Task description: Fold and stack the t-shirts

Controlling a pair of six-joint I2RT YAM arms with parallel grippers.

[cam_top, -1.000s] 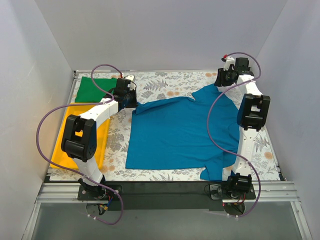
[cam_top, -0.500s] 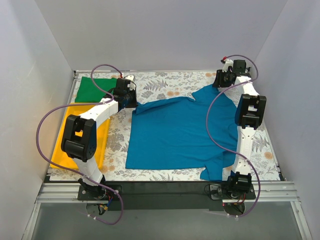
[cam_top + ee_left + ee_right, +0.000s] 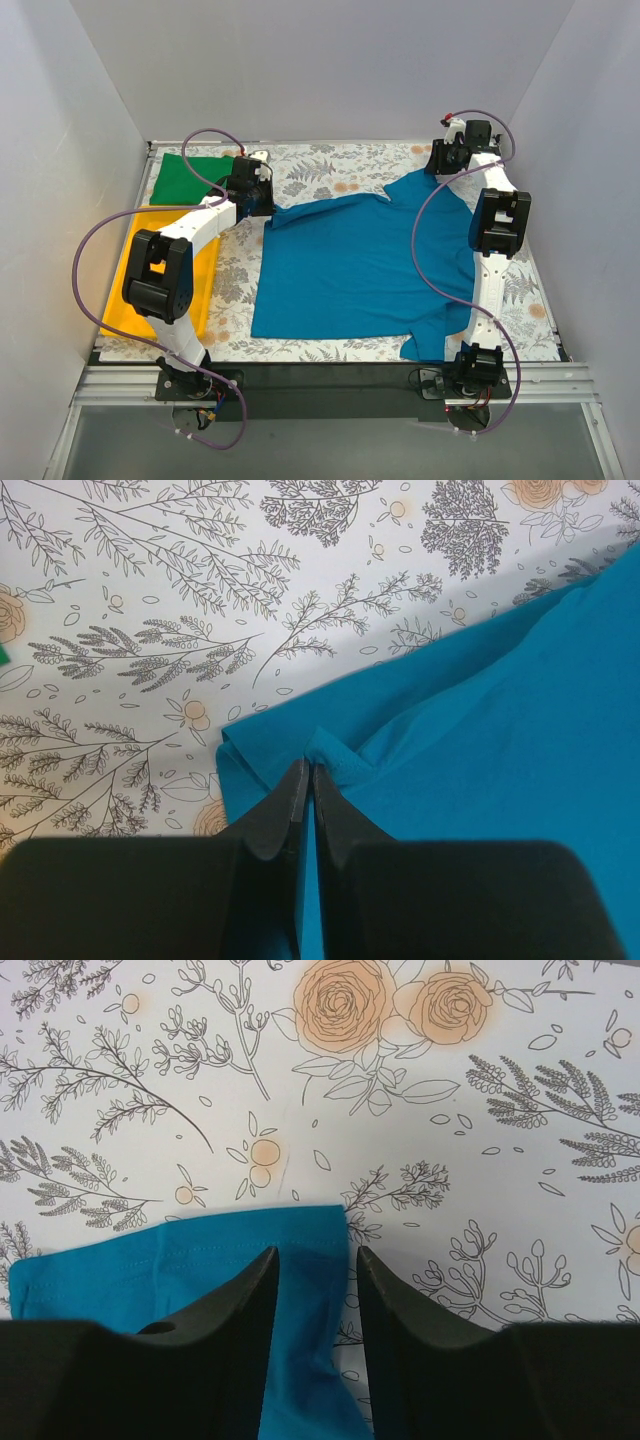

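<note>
The teal-blue t-shirt lies spread flat on the flowered cloth, collar toward the right. My left gripper is at its back left hem corner. In the left wrist view the gripper is shut on a pinched fold of the teal fabric. My right gripper is over the back right sleeve. In the right wrist view it is open, its jaws either side of the teal sleeve end. The bright green t-shirt lies flat at the back left.
A yellow tray lies along the left side, partly under my left arm. White walls close in the left, back and right. A black rail runs along the near edge. The flowered table cover shows bare behind the teal shirt.
My right arm has shifted slightly down and to the left, with its gripper staying over the sleeve. My left arm and the shirts have not moved.
</note>
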